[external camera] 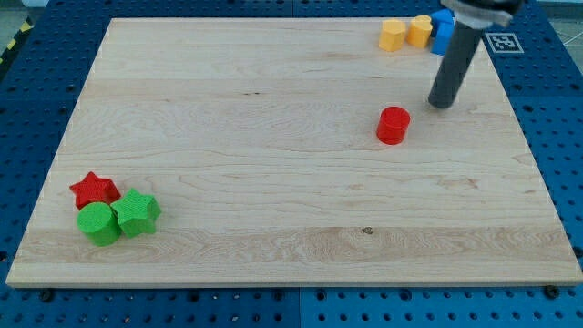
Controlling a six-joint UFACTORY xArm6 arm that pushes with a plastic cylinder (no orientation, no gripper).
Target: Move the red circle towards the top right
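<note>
Sitting right of centre on the wooden board (273, 118), red circle (393, 125) looks light, rigid, likely to slide easily. My tip (441, 104), bare rod holding nothing, stands clear at its upper right. Best contact: lower-left face.

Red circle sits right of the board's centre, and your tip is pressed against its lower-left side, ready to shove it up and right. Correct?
Not quite. The red circle does sit right of the board's centre, but my tip is above and to the view's right of it, apart from it, not against its lower-left side. The camera view shows bare wood between them.
</note>
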